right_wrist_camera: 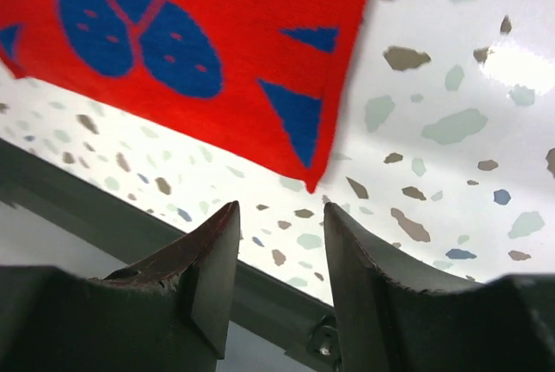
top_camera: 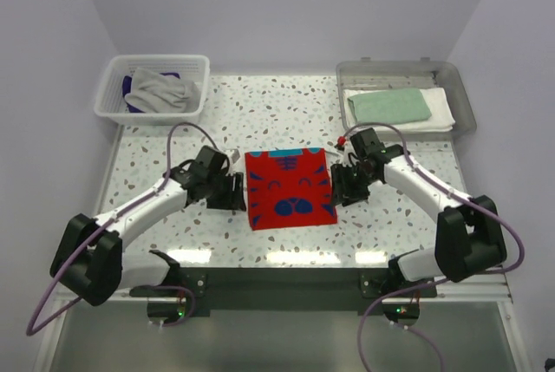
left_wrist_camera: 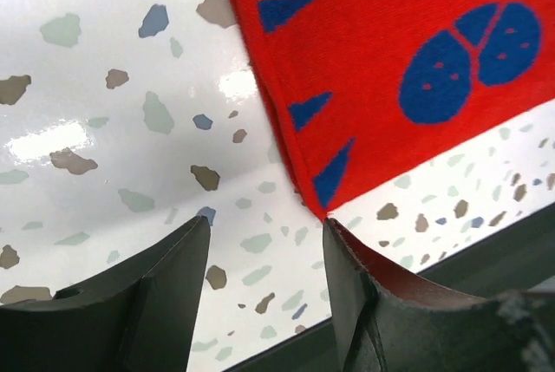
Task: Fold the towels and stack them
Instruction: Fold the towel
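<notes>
The red towel (top_camera: 290,188) with blue pattern lies folded square, flat on the middle of the worktop (top_camera: 277,120). The folded mint towel (top_camera: 388,106) lies on the white towel (top_camera: 442,112). The crumpled grey towel (top_camera: 160,90) covers the purple towel (top_camera: 129,88).

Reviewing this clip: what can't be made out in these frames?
- Top view: dark purple towel, mostly buried under the grey towel in the basket.
- Top view: white towel, largely covered by the mint towel; its folds hidden.
- Wrist views: patterned towel cut off by frame edges; layers underneath unseen.
</notes>
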Robot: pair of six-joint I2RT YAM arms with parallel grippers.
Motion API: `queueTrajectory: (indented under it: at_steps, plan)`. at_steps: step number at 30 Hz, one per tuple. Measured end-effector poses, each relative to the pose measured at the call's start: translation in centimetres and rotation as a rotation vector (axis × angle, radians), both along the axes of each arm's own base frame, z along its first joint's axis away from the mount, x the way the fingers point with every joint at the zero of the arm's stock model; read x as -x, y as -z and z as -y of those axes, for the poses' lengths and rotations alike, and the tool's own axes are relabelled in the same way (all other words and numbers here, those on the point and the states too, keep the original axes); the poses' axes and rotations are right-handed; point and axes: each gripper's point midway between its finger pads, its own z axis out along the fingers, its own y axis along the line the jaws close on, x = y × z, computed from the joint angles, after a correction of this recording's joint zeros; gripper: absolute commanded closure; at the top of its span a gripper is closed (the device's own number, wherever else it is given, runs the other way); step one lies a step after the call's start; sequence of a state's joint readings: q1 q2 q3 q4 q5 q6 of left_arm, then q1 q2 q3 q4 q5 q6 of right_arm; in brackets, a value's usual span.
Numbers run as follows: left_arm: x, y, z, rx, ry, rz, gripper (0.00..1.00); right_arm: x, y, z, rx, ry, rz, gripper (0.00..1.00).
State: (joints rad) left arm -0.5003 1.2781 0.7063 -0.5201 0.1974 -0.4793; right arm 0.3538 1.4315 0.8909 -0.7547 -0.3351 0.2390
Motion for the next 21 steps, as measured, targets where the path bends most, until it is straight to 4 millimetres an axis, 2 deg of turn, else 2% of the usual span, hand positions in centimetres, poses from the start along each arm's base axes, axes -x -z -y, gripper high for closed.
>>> queueTrajectory:
  at_steps: [4,8,13,18,21]
  plan:
    - [-0.7,-2.4,0.9,0.035,0.002,0.046,0.42,-1.2,-2.9,-1.0,-0.049,-0.012,0.101,0.59]
    - [-0.6,-3.4,2.8,0.06,0.037,0.061,0.42,-1.6,-3.4,-1.6,-0.077,-0.003,0.127,0.61]
    - [0.7,-1.8,3.6,0.027,0.039,0.007,0.42,-1.4,-2.0,-1.3,-0.056,0.032,0.118,0.58]
    - [2.3,0.8,2.2,-0.017,-0.034,-0.064,0.44,-0.2,0.6,0.4,0.033,0.096,0.075,0.52]
    - [3.9,2.4,1.6,-0.03,-0.065,-0.111,0.46,1.0,2.3,1.1,0.057,0.14,0.037,0.54]
